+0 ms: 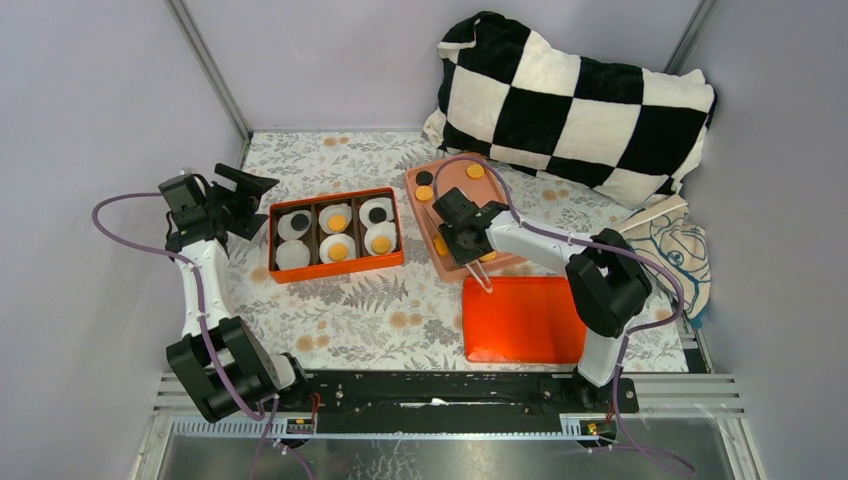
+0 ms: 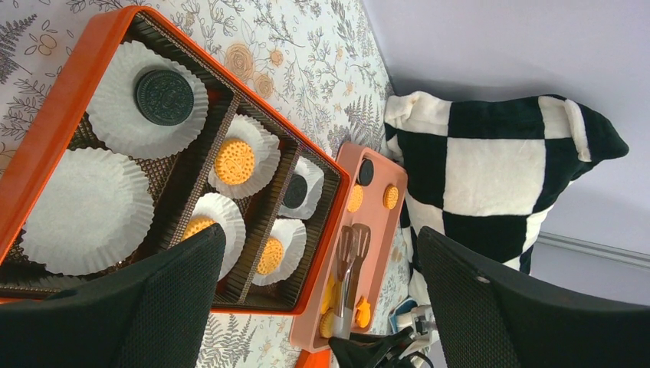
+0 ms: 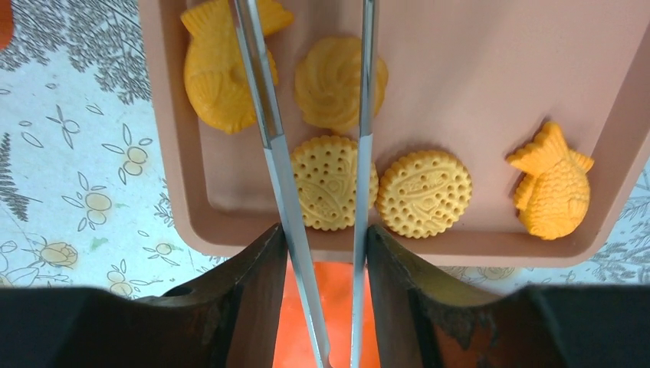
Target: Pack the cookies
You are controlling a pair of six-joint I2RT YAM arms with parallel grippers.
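You can see the tongs (image 3: 270,138) are shiny bare metal. The cookies (image 3: 424,193) look dull and bumpy, with small dots pressed in. The pink tray (image 3: 490,77) under them is smooth and matt. The cup liners (image 2: 84,211) are thin white paper with folds. The orange lid (image 1: 520,320) is smooth and a bit glossy. The pillow (image 1: 575,100) is soft fuzzy cloth. Your left gripper (image 2: 318,234) has black fingers (image 2: 498,307) with a fine rough grain.

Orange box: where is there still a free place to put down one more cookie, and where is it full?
One paper liner is bare: in the left compartment of the orange box, on the near side, beside the black cookie. The other five liners each hold a cookie, so the middle and right compartments are full.
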